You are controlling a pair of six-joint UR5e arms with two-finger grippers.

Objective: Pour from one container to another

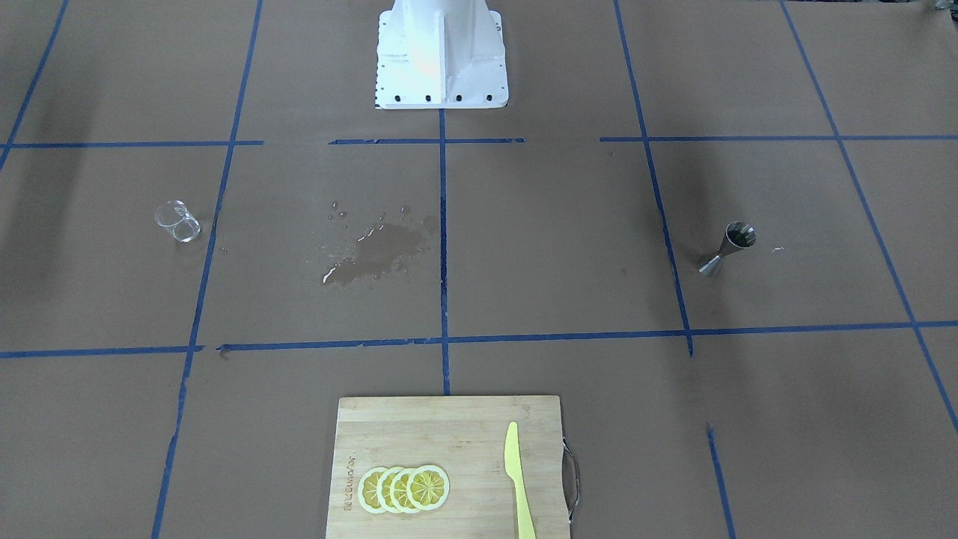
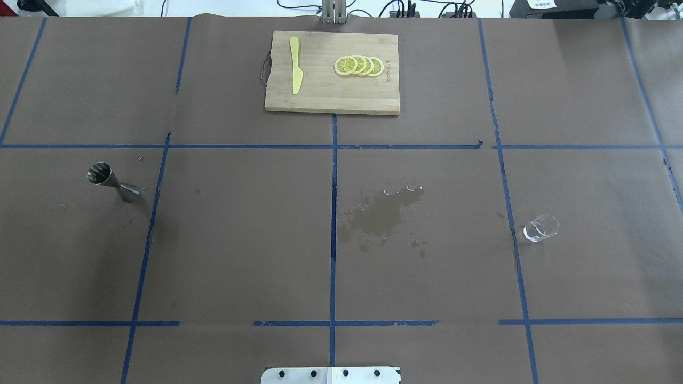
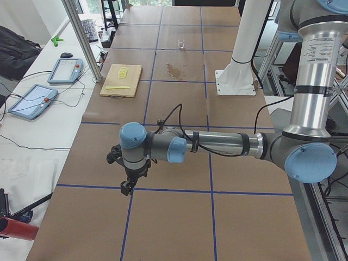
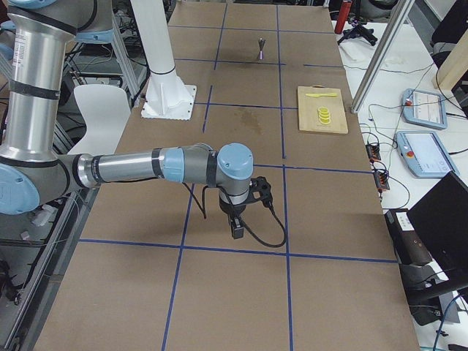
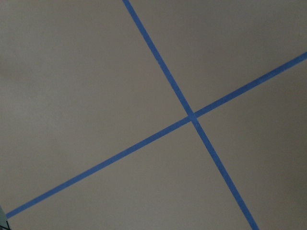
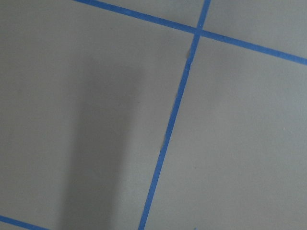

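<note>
The clear glass cup point(image 1: 178, 221) point(image 2: 540, 228) stands on the table's right side, with nothing touching it. On the left side stands the steel jigger point(image 1: 730, 248) point(image 2: 112, 182), upright and alone. My left gripper point(image 3: 126, 187) hangs over the table's left end, far from the jigger. It shows only in the exterior left view, so I cannot tell whether it is open or shut. My right gripper point(image 4: 238, 228) hangs over the right end, far from the cup, and I cannot tell its state either. Both wrist views hold only brown paper and blue tape.
A wet spill patch point(image 2: 387, 210) darkens the paper near the middle. A bamboo cutting board point(image 2: 320, 98) with lemon slices point(image 2: 358, 65) and a yellow knife point(image 2: 295, 72) lies at the far edge. The white robot base point(image 1: 440, 56) stands at the near edge.
</note>
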